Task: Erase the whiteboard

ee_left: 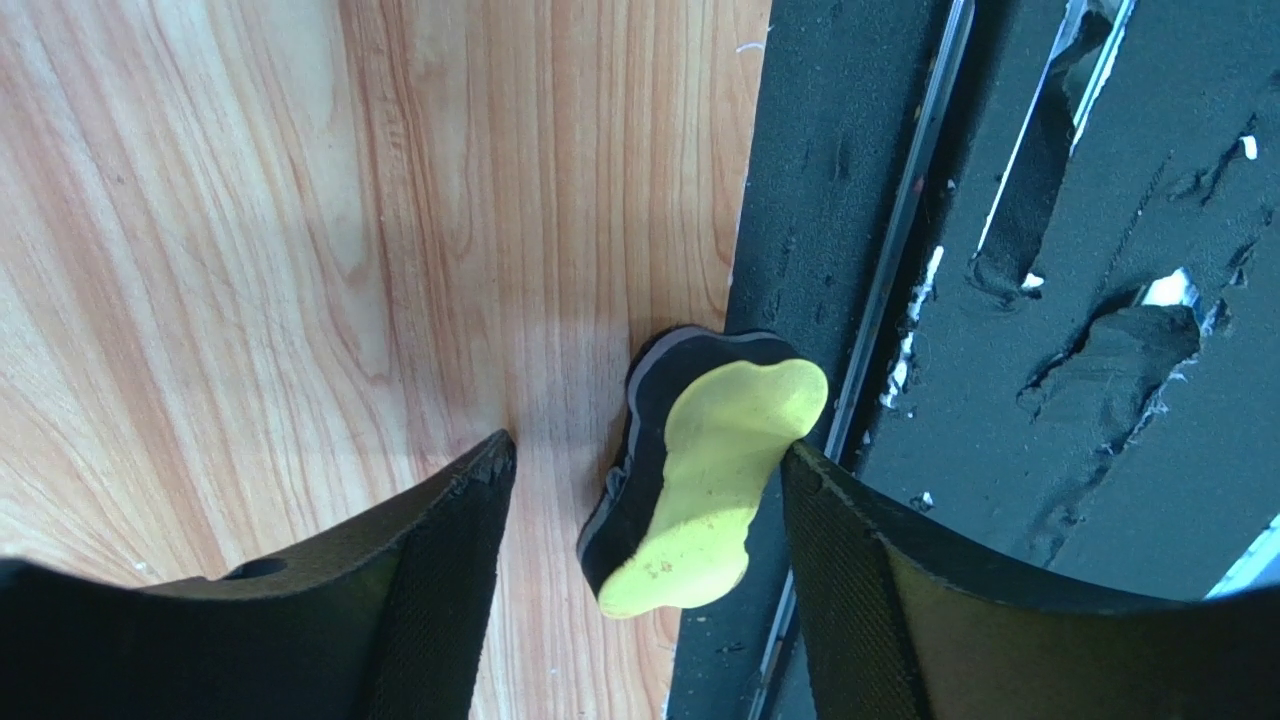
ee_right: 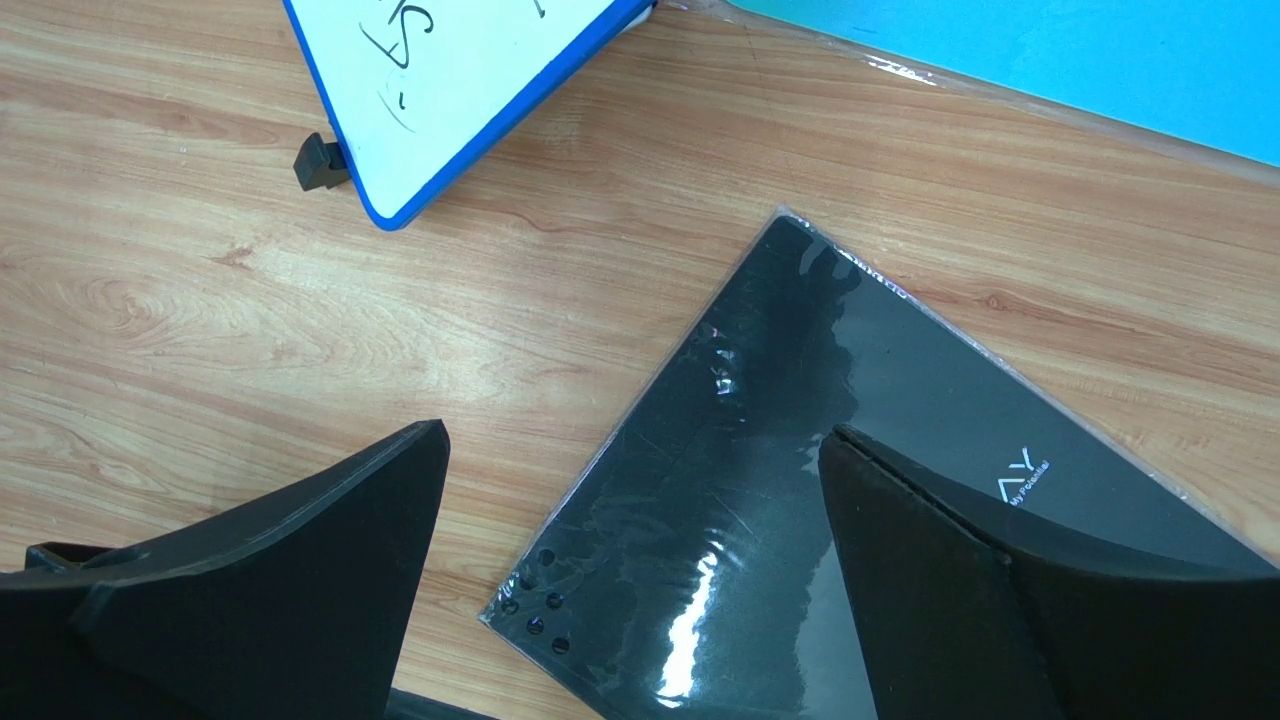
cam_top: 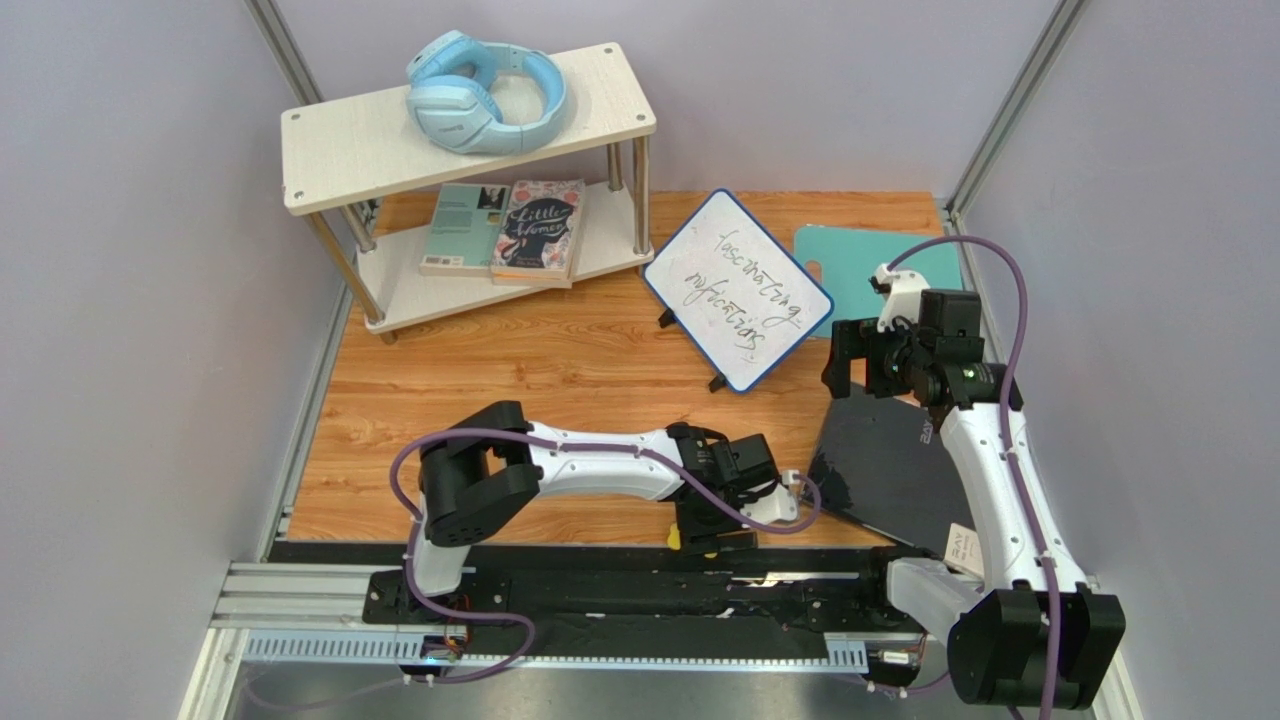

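The whiteboard (cam_top: 736,290) stands tilted on black feet at the middle back of the wooden table, with dark handwriting on it. Its blue-framed corner shows in the right wrist view (ee_right: 451,90). A yellow eraser with a black felt side (ee_left: 706,480) lies at the table's near edge, half over the black foam strip; it shows as a yellow bit in the top view (cam_top: 676,536). My left gripper (ee_left: 646,450) is open, one finger on each side of the eraser, the right finger close against it. It also shows in the top view (cam_top: 702,518). My right gripper (cam_top: 864,365) is open and empty above the black panel.
A glossy black panel (ee_right: 781,450) lies at the right front, a teal mat (cam_top: 872,263) behind it. A two-tier shelf (cam_top: 346,143) at the back left holds blue headphones (cam_top: 484,93) and books (cam_top: 511,228). Black rails (cam_top: 601,600) run along the near edge.
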You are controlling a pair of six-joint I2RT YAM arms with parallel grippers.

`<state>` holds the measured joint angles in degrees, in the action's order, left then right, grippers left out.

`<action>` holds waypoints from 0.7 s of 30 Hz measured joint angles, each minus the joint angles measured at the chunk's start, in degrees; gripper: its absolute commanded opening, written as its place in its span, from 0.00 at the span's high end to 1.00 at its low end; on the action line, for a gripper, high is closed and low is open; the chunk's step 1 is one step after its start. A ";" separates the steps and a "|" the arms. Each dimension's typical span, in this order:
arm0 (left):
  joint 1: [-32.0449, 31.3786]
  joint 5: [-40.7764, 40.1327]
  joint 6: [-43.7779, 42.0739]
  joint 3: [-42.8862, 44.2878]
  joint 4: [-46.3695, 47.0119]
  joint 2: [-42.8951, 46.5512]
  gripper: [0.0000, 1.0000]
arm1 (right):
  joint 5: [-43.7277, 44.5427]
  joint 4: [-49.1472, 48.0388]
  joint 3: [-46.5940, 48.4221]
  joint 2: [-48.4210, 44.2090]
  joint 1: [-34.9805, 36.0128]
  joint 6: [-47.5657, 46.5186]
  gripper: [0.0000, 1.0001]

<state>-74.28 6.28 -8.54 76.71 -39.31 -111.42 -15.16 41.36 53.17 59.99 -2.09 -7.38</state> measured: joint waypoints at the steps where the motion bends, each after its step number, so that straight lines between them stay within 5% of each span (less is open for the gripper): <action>1: 0.00 -0.02 0.00 0.04 0.11 0.00 0.33 | 0.00 0.00 0.00 0.00 -0.02 0.00 0.00; 21: 2.21 -9.68 0.22 0.72 1.25 0.07 0.30 | -0.96 0.20 0.00 0.00 -0.68 0.00 0.00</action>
<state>-72.07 -3.40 -8.32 77.43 -38.06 -111.35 -16.12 41.56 53.17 59.99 -2.76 -7.38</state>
